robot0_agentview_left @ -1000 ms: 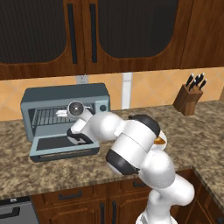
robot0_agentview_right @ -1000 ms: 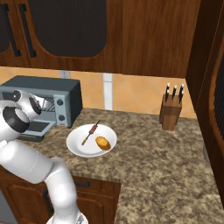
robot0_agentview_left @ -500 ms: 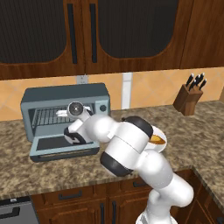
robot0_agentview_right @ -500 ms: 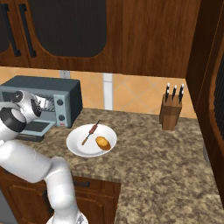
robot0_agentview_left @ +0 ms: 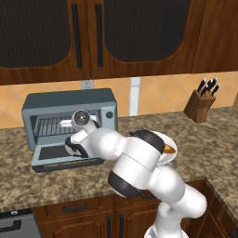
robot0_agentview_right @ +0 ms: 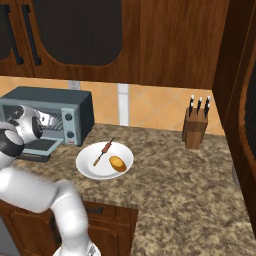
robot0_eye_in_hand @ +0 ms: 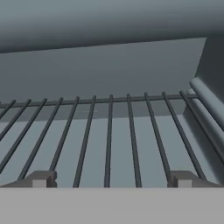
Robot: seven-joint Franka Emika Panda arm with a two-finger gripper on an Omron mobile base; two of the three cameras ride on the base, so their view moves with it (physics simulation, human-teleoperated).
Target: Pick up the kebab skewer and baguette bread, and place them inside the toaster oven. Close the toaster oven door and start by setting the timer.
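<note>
Right now our hand [robot0_eye_in_hand: 108,183] is at the mouth of the toaster oven [robot0_agentview_left: 69,104], looking in over the wire rack [robot0_eye_in_hand: 109,131]. Its two tips stand wide apart and hold nothing.

We think the next move turns on one thing: the food is not where our hand is. The kebab skewer [robot0_agentview_right: 104,152] and the baguette bread [robot0_agentview_right: 118,163] both lie on the white plate [robot0_agentview_right: 90,167] on the table [robot0_agentview_right: 190,190], off to the right of the oven. So we judge the hand must back out of the oven and swing right to reach them. The skewer lies slanted, its far end pointing toward the back wall and its near end toward us. The bread sits just beside it, on the side away from the oven.

The toaster oven door [robot0_agentview_left: 65,157] hangs down open, flat in front of the oven.

From the left side, our own arm covers most of the plate, and just a bit of orange peeks out. The oven's knobs [robot0_agentview_right: 69,125] are small and hard to read.
</note>
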